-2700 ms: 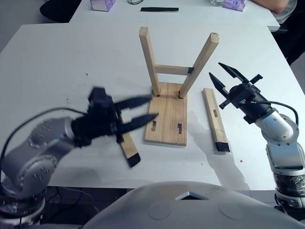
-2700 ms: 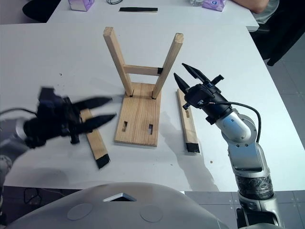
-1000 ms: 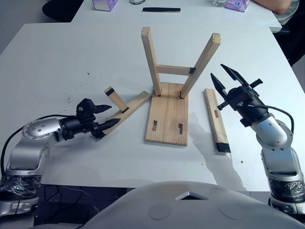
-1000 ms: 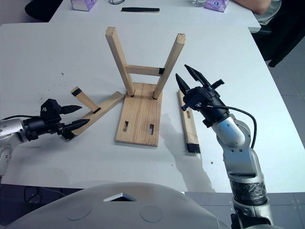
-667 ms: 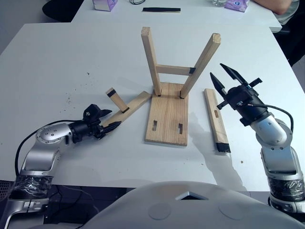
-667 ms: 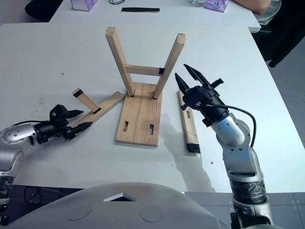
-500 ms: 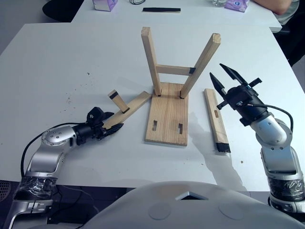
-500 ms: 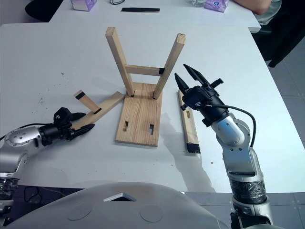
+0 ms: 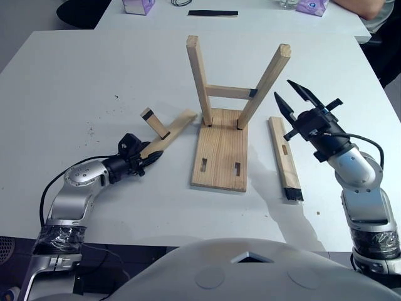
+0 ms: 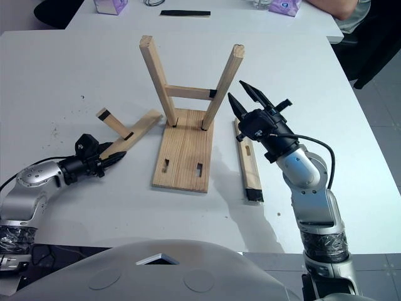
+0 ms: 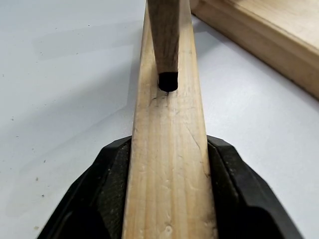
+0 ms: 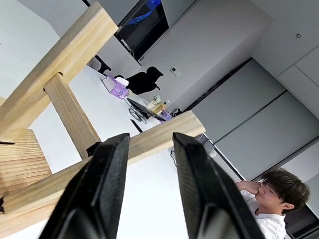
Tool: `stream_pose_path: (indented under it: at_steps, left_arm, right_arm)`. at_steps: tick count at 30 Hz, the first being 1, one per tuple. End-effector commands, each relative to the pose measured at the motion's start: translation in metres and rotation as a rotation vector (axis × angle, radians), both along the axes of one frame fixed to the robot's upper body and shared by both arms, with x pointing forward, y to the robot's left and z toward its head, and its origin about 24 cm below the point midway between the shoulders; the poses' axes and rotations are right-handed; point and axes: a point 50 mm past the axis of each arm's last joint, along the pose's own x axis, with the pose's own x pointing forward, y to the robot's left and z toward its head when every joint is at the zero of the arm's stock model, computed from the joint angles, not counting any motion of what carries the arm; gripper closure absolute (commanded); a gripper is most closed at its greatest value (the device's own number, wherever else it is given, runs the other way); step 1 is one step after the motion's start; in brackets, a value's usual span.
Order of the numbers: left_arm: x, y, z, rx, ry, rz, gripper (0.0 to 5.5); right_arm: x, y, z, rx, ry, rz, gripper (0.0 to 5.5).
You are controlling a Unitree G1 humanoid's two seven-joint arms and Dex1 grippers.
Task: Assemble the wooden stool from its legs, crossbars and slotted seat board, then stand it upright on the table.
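The slotted seat board (image 9: 219,150) lies flat mid-table. Two legs (image 9: 197,78) (image 9: 263,84) stand in its far slots, joined by a crossbar (image 9: 227,92). To its left a loose leg (image 9: 170,133) lies slanted with a short crossbar (image 9: 154,123) plugged into it. My left gripper (image 9: 143,158) is shut on that leg's near end, and the fingers (image 11: 112,174) clamp the wood (image 11: 169,149). Another loose leg (image 9: 282,157) lies right of the board. My right gripper (image 9: 294,103) hangs open just right of the right standing leg (image 12: 149,139).
A second table stands at the back with a black strip (image 9: 212,12) and purple boxes (image 9: 136,5) (image 9: 308,6). The white table (image 9: 75,81) has free room on its left half. Its front edge runs close below both arms.
My left gripper came down to the slanted leg's near end and shut on it; the leg shifted slightly away. The right gripper barely moved.
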Motion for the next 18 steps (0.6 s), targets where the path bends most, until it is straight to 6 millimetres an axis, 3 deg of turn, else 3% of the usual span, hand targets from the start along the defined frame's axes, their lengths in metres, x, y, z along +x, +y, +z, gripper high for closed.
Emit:
stream_pose_path:
  at_steps: [1,3,5,8,10,13,18]
  left_arm:
    - [0.023,0.020,0.013,-0.195,-0.077,0.260,3.48]
    - [0.040,0.037,0.042,-0.323,-0.230,0.371,3.48]
    - [0.050,0.038,0.077,-0.436,-0.381,0.351,3.48]
    - [0.043,-0.004,0.131,-0.654,-0.496,0.056,3.48]
    - [0.030,-0.042,0.159,-0.742,-0.497,-0.182,3.48]
    - [0.010,-0.080,0.179,-0.776,-0.479,-0.442,3.48]
    - [-0.009,-0.096,0.190,-0.782,-0.433,-0.631,3.48]
  right_arm:
    - [0.006,-0.002,0.007,0.027,-0.013,0.008,3.92]
    - [0.008,-0.004,0.009,0.068,-0.002,0.006,3.92]
    - [0.010,-0.003,0.018,0.220,0.052,0.030,3.92]
    - [0.005,0.008,0.047,0.545,0.152,0.204,3.92]
    - [-0.002,0.016,0.063,0.650,0.221,0.361,3.92]
    - [-0.006,0.021,0.074,0.708,0.348,0.525,3.73]
    - [-0.016,0.024,0.089,0.689,0.574,0.803,3.00]
